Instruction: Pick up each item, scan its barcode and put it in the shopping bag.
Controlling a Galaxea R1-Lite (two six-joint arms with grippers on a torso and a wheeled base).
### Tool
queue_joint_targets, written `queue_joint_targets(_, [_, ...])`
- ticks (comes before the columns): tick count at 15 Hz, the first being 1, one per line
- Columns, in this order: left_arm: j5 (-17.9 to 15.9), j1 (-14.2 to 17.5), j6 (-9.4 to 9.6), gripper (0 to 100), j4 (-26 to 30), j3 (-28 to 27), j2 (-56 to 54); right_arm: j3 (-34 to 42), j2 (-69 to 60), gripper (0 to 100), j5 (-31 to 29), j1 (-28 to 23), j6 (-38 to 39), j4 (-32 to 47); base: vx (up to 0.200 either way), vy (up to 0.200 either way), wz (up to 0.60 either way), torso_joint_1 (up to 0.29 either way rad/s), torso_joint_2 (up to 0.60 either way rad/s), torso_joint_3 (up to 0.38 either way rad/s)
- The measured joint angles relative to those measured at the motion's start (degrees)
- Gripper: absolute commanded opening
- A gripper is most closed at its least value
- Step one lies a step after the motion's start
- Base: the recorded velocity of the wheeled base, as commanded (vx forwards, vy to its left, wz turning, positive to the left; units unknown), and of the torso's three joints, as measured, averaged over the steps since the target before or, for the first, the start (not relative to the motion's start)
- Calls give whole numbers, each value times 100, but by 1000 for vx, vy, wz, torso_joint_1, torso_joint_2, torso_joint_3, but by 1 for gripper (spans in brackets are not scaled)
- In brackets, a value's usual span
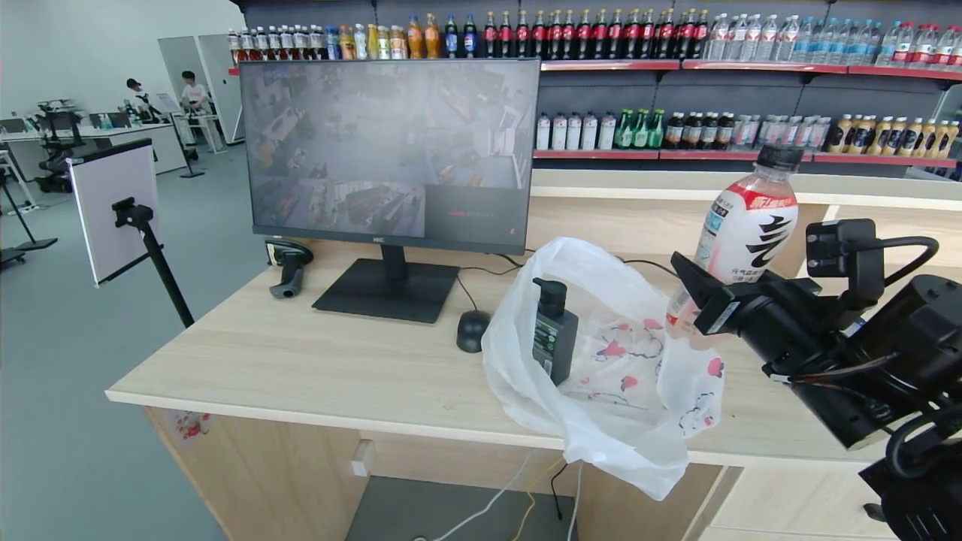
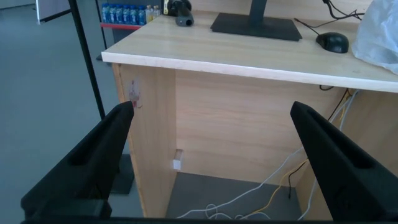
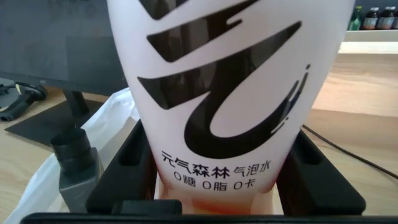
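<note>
Bottle: the bottle [image 1: 744, 225] is held nearly upright above the right rim of the bag [image 1: 601, 421], off the table [image 1: 301, 361].
Right gripper: the right gripper [image 1: 691, 300] has its fingers closed on the bottle's lower body.
Left gripper: the left gripper [image 2: 211, 112] is seen low before the table front, fingers spread wide, nothing held.
Handling: the bottle is judged fairly heavy, smooth and slippery, with a slightly yielding wall; a firm hold low on the body is suited.
Bag: thin and limp; a pump bottle [image 1: 554, 334] is stood inside.

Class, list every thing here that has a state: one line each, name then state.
drink bottle: capped, gripped by right pincer
right pincer: shut on drink bottle
left pincer: open, empty
shopping bag: open, on desk
pump bottle: upright inside shopping bag
monitor: on
scanner: resting on desk, unheld
</note>
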Motion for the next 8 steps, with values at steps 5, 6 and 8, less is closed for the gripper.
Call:
queue_joint_targets(5, [0, 0, 0, 100, 18, 0, 0, -461, 571, 0, 4, -123, 77, -1, 0, 0, 0, 0, 0, 0])
queue_joint_targets(6, [0, 0, 0, 100, 21, 0, 0, -571, 705, 0, 4, -154, 77, -1, 0, 0, 0, 0, 0, 0])
queue_joint_targets(8, [0, 0, 11, 100, 21, 0, 0, -724, 951, 0, -2, -201, 77, -1, 0, 0, 0, 0, 0, 0])
